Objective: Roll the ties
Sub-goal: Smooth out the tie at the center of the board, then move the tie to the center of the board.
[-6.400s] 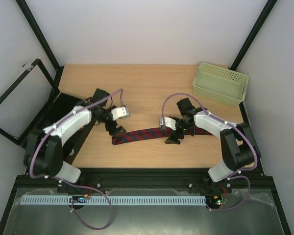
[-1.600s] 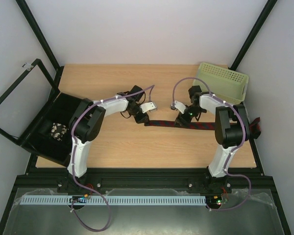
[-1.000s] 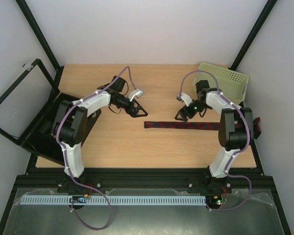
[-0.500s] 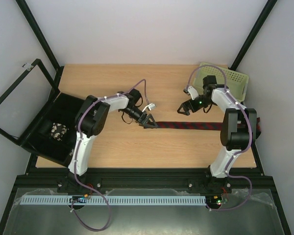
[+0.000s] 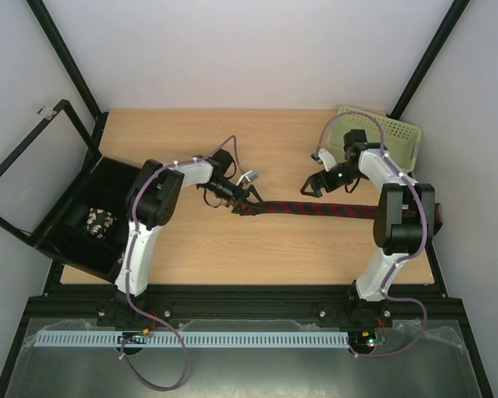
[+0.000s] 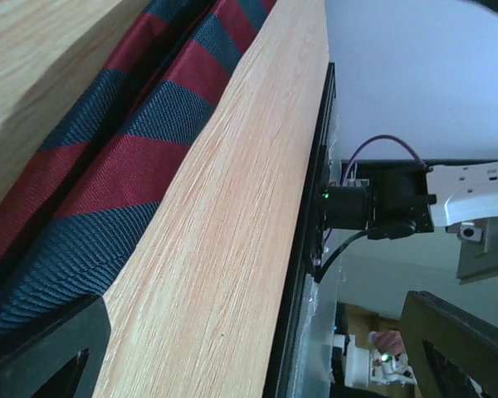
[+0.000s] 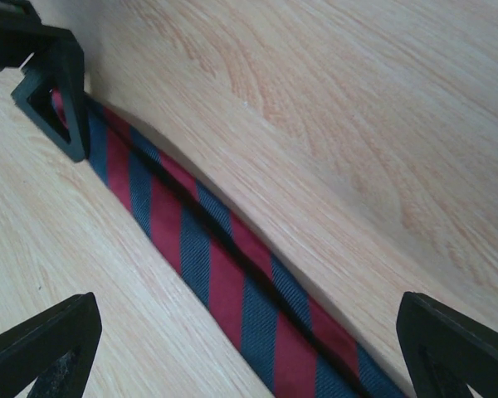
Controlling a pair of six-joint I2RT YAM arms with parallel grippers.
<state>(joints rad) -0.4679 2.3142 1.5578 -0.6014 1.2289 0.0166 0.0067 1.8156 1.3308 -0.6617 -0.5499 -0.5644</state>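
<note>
Wide apart stand the fingers (image 6: 33, 340) of the left gripper (image 5: 246, 201), and the right gripper (image 5: 312, 187) is spread just as wide, neither closed on anything. Beneath them the wooden table (image 5: 274, 257) fills the middle of the overhead view. A black box (image 5: 70, 211) sits against the table's left edge with its lid swung back, and something small and patterned lies inside, too small to make out. At the far right corner stands a pale green perforated basket (image 5: 394, 143), just beside the right arm. The tie (image 5: 328, 210) – dark red with navy diagonal stripes – lies stretched out flat, left to right, across the right half of the table, its right end reaching the table's right edge. The left gripper is low at the tie's left end, where the right wrist view shows one fingertip resting at the fabric. The right gripper hangs over the bare wood just beyond the tie's middle stretch, clear of the cloth.
</note>
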